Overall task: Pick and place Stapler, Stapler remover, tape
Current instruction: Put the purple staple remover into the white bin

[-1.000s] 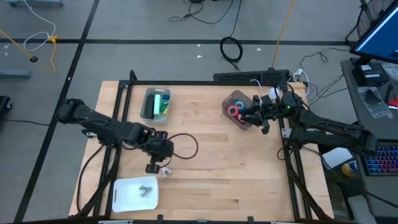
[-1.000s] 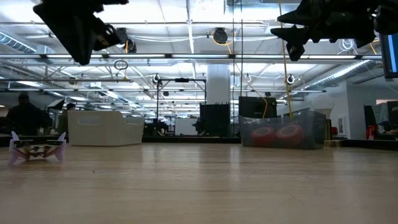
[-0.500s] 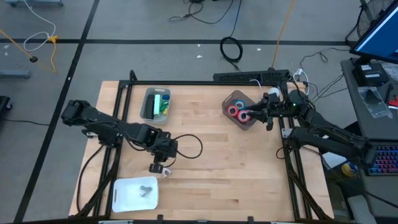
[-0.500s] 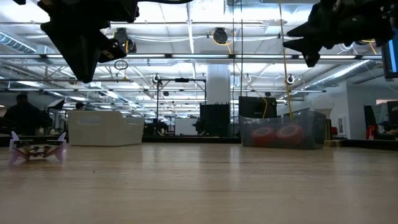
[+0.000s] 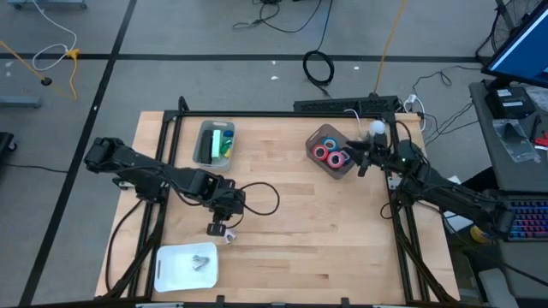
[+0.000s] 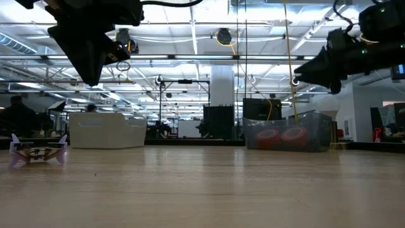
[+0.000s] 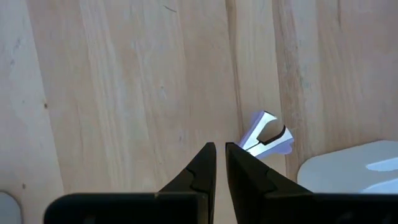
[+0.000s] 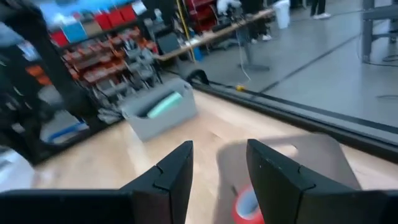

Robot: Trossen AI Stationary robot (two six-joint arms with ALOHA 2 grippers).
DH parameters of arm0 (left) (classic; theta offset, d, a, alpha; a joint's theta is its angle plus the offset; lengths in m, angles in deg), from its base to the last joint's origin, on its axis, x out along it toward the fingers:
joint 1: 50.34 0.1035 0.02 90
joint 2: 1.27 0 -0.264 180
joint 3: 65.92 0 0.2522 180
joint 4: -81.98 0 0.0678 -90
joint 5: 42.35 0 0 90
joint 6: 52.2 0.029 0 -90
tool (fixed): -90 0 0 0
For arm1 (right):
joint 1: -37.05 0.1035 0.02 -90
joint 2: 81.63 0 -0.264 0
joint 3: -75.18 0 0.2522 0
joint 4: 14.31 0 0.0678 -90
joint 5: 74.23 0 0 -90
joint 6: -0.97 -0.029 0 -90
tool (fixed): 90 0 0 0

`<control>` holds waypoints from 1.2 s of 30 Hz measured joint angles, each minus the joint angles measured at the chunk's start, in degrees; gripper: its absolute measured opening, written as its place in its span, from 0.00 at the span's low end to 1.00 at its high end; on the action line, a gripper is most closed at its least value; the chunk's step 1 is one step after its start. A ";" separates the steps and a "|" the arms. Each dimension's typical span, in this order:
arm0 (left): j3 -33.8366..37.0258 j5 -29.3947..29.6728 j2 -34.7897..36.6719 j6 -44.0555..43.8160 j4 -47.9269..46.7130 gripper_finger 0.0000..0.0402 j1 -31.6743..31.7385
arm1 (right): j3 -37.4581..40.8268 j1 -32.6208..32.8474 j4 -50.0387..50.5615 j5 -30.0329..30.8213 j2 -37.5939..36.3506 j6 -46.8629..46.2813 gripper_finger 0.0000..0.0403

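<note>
The stapler remover [image 7: 268, 132], small and white with purple, lies on the wood next to a white tray [image 5: 175, 267]; it also shows in the low view [image 6: 38, 152]. My left gripper [image 7: 220, 155] hangs well above the table beside it, pointing down, shut with only a slit between the fingers and touching nothing. A green stapler [image 5: 225, 144] lies in a grey bin [image 5: 205, 145]. Red and blue tape rolls [image 5: 329, 154] sit in a clear bin [image 5: 318, 137]. My right gripper [image 5: 358, 162] is open beside that bin's right side, pointing level.
A small grey object [image 5: 202, 259] lies on the white tray. Black frame rails [image 5: 282, 114] run along the table's far and side edges. Bare wood [image 5: 300, 222] spreads between the two arms. A cable loop [image 5: 261, 199] hangs off my left arm.
My right gripper has drawn back from over the clear bin toward the table's right edge, sunk lower and tipped up to point level, still open. My left gripper has shifted a little toward the stapler remover and then kept still.
</note>
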 joint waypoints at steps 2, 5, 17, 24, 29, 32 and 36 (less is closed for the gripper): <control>0.00 -0.17 0.01 -0.13 0.00 0.09 0.63 | 0.75 0.01 0.79 1.45 -0.21 1.61 0.35; 0.00 -0.28 0.00 -0.11 0.14 0.09 1.68 | 1.20 0.01 1.65 2.27 -0.21 4.27 0.35; 0.00 -5.54 -5.66 4.69 2.04 0.09 2.34 | 3.14 0.01 2.17 9.55 -0.27 6.08 0.35; 0.00 -9.20 -7.42 11.22 2.34 0.09 0.23 | 3.12 0.01 2.18 9.55 -0.32 5.98 0.35; 0.00 -11.41 -7.48 17.86 4.31 0.09 -1.59 | 3.14 0.01 2.18 9.55 -0.32 5.95 0.35; 0.00 -11.11 -8.66 19.47 5.45 0.09 -1.80 | 3.13 0.01 2.21 9.55 -0.32 5.95 0.35; 0.00 -11.92 -10.93 19.20 6.37 0.09 -0.98 | 3.14 0.01 2.21 9.55 -0.32 5.93 0.35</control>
